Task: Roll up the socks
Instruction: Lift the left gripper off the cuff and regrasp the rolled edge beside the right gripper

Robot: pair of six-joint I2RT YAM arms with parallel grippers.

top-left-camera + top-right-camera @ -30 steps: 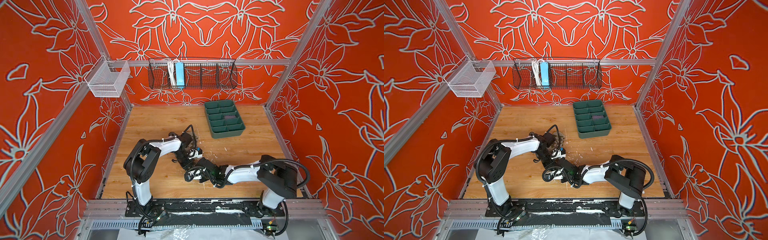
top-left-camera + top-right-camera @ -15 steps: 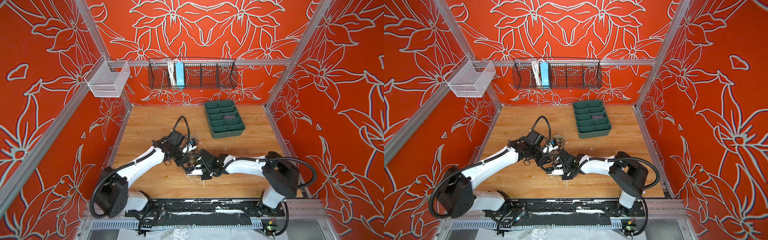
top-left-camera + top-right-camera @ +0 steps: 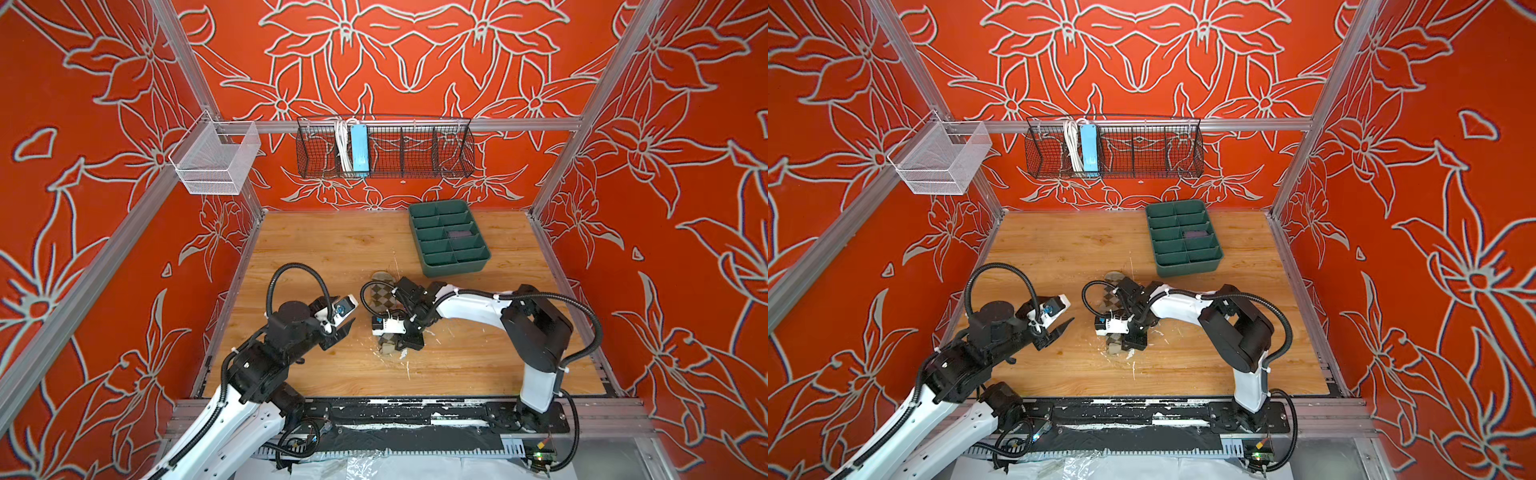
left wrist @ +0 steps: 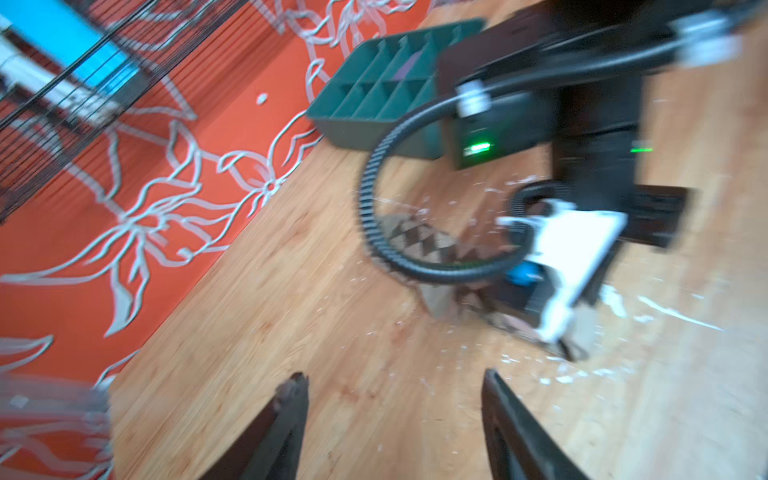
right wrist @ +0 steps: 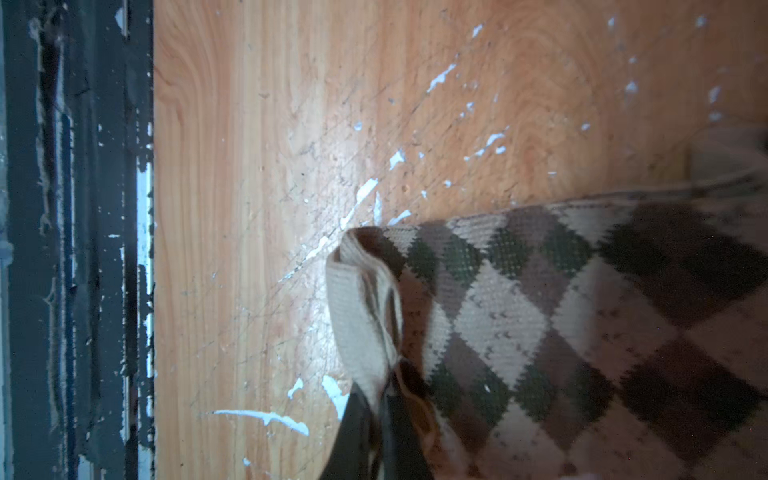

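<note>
Right gripper [image 5: 384, 399]: jaws pressed together, pinching the bunched plain cuff of the beige knit sock with olive-brown argyle diamonds [image 5: 519, 311]. The cuff fabric is folded over itself between the dark fingers [image 5: 353, 419].

In both top views the right gripper [image 3: 395, 347] sits over the near end of the beige knit sock [image 3: 380, 293], the wrist covering the sock's middle. The sock lies lengthwise on the light wooden desk [image 3: 332, 249], about its centre. Its far end points toward the dark green divided plastic tray [image 3: 451, 266], near it but apart.

Left gripper [image 4: 395, 382]: jaws spread, nothing between them, bare desk below. In a top view it [image 3: 1061, 330] stands to the left of the sock [image 3: 1111, 297], tips pointed toward it, clearly apart. Left wrist view is blurred; the sock [image 4: 415, 241] shows there under the right arm's black cable loop [image 4: 374, 232].

Dark purple item [image 3: 461, 234] lies in a right-hand compartment of the tray, about the middle row. Too small to tell whether it is the second sock.

White flecks and scratches [image 5: 361, 195] mark the desk around the cuff.

Back wall: black wire basket [image 3: 415, 145] holding a light blue box [image 3: 358, 149] and a white cable [image 3: 343, 143].
</note>
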